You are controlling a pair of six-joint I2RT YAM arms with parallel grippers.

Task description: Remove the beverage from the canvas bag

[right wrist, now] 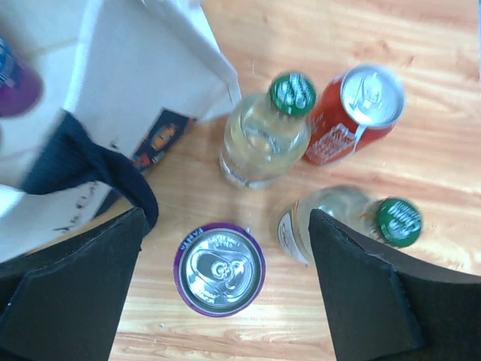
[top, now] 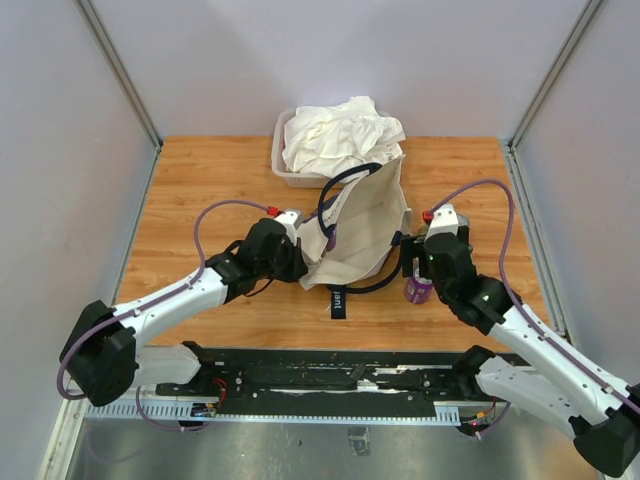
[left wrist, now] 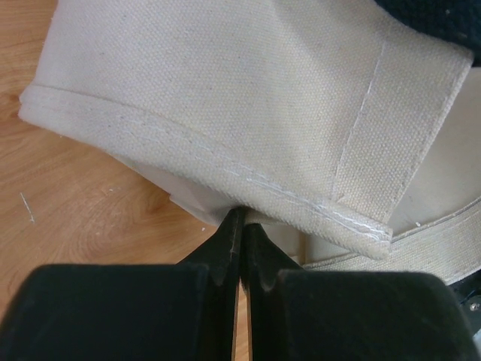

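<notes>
— What is everything sitting on?
— A wood-grain table, orange-brown. Pale blank walls close it in, with grey metal posts running up at the back corners.
— And the hands?
— The left gripper has its fingers pressed together on the hem of the canvas bag, with cloth nipped at the tips. Bare wood shows just beside them. The right gripper is spread wide. A purple can stands upright on the wood between its fingers and touches neither.
— Where is the bag from that hand?
— Just off one finger, with its navy strap against it. From above, the bag slumps between the two grippers.
— Anything else nearby?
— Beyond the right fingertips an upright green-capped bottle stands just beside a red can. A second green-capped bottle is partly hidden behind the other finger. Past the bag, well away from both hands, a clear tub holds a white cloth heap.
</notes>
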